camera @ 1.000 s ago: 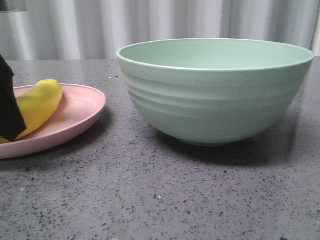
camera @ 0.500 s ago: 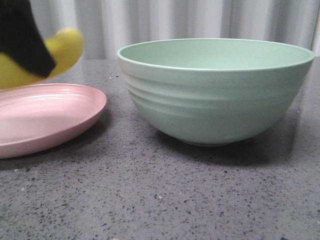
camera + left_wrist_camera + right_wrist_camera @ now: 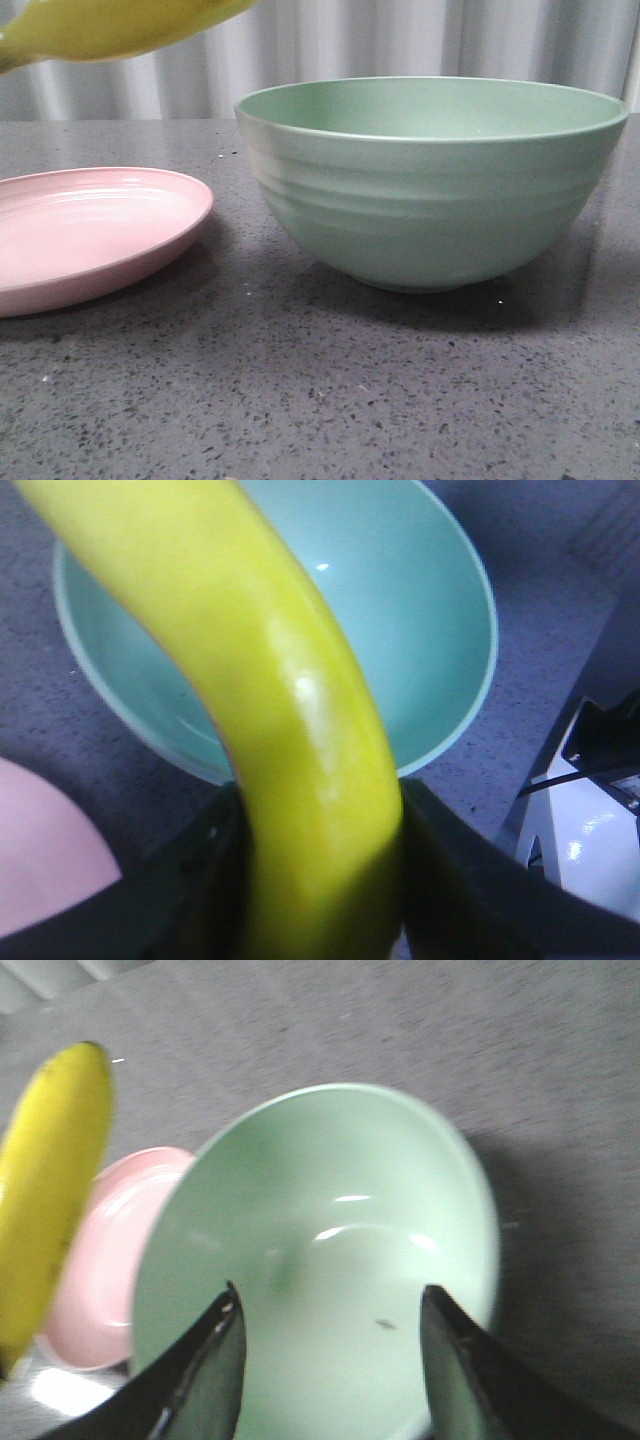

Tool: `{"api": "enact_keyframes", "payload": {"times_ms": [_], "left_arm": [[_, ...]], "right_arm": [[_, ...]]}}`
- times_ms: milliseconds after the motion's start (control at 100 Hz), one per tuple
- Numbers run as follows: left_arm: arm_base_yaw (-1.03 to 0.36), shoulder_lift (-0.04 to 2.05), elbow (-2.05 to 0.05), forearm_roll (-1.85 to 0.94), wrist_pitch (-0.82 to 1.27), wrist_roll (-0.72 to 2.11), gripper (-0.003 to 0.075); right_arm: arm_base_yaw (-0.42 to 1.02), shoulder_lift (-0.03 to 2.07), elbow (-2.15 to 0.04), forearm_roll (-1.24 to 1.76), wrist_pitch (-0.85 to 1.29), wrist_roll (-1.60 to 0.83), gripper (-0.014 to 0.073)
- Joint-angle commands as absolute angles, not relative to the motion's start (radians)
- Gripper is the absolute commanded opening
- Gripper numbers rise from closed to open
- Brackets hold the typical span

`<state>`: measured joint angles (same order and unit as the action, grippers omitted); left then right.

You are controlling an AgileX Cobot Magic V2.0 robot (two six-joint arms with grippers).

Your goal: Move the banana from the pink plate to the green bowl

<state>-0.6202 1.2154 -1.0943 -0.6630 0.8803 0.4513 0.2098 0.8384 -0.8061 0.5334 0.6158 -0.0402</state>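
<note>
Your left gripper (image 3: 315, 880) is clamped on the banana (image 3: 270, 700), its dark fingers (image 3: 195, 880) pressed against both sides of the fruit near one end. In the front view the banana (image 3: 110, 25) hangs in the air, well above the plate (image 3: 90, 235) and off to the plate's side of the bowl (image 3: 430, 180), not yet over the bowl's rim. The plate sits bare on the speckled grey table (image 3: 320, 400), just beside the bowl without touching it. The bowl stands upright with nothing inside. Your right gripper (image 3: 330, 1360) hovers above the bowl (image 3: 330, 1260) with its fingers (image 3: 210, 1370) spread wide and holding nothing; from its camera you see the banana (image 3: 50, 1190) raised beyond the bowl, over the plate (image 3: 110, 1250).
</note>
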Motion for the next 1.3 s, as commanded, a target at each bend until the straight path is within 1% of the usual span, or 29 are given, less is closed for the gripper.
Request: {"api": "enact_keyframes", "payload": {"times_ms": [0,190,350,710,1150,1220,1290], "left_arm": [[-0.655,1.191,-1.131,-0.724,0.812,0.460,0.0186],[-0.710,1.200,-1.131,-0.725,0.798,0.460,0.0186],[-0.740,1.224,-1.131,-0.734,0.798,0.460,0.0186],[-0.745,1.234,-1.131,-0.769,0.800,0.468,0.0186],[-0.745,1.234,-1.131,-0.801,0.800,0.508,0.0187],[-0.745,1.234,-1.131,-0.801,0.798,0.508,0.0188],[-0.745,1.234,-1.131,-0.801,0.790,0.508,0.0192]], "right_arm": [[0.271,0.884,-0.843,0.643,0.491,-0.060,0.0333],[0.411,0.986,-0.845,0.741,0.353,-0.060,0.0333],[0.478,1.060,-0.904,0.754,0.331,-0.060,0.0333],[0.481,1.134,-0.980,0.786,0.351,-0.060,0.0333],[0.487,1.177,-0.981,0.817,0.365,-0.060,0.0330],[0.487,1.177,-0.981,0.817,0.370,-0.060,0.0289],[0.487,1.177,-0.981,0.817,0.374,-0.060,0.0199]]}}
